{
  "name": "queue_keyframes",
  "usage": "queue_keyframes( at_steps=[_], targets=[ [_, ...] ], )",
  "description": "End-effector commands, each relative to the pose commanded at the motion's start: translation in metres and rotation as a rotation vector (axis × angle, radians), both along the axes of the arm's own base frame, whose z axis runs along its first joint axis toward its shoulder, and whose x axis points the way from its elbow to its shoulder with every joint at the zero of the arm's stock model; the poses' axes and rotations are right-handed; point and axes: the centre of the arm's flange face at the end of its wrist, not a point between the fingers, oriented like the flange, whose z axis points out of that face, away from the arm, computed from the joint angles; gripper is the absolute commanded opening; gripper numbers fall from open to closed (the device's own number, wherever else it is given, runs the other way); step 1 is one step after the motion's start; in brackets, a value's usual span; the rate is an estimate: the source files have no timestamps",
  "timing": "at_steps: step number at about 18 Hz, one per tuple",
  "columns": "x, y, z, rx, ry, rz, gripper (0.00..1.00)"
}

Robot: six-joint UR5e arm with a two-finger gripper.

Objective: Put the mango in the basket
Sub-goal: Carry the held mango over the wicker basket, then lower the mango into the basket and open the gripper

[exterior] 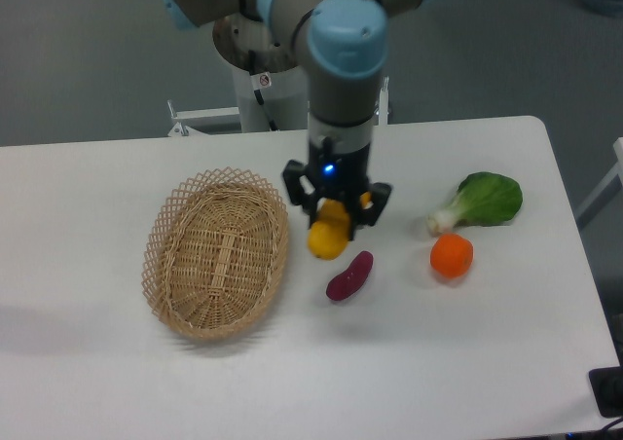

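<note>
Beside the basket (216, 253), mango (329, 238) gripped by hand (334, 211)

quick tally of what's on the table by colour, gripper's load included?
Yellow-orange: 1, the mango, in the gripper
Orange: 1, round fruit
Purple: 1, tuber
Green: 1, leafy vegetable
Tan: 1, basket
Total: 5

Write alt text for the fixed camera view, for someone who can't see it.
A robot gripper is closed on a yellow mango just right of an empty wicker basket on a white table. A purple tuber lies just below the mango, with an orange and a leafy green vegetable farther right.
</note>
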Motion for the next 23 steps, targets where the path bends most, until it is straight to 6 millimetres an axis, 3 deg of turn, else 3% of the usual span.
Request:
queue_keyframes(
  at_steps=[6,9,13,23],
  targets=[
    [0.064,0.04,-0.038,-0.029,-0.041,-0.035,0.36],
    [0.088,0.041,-0.058,-0.066,-0.058,-0.07,0.37],
    [0.099,0.039,-0.083,-0.082,-0.056,-0.085,0.36],
    [0.114,0.044,-0.108,-0.117,-0.076,-0.109,0.37]
  ],
)
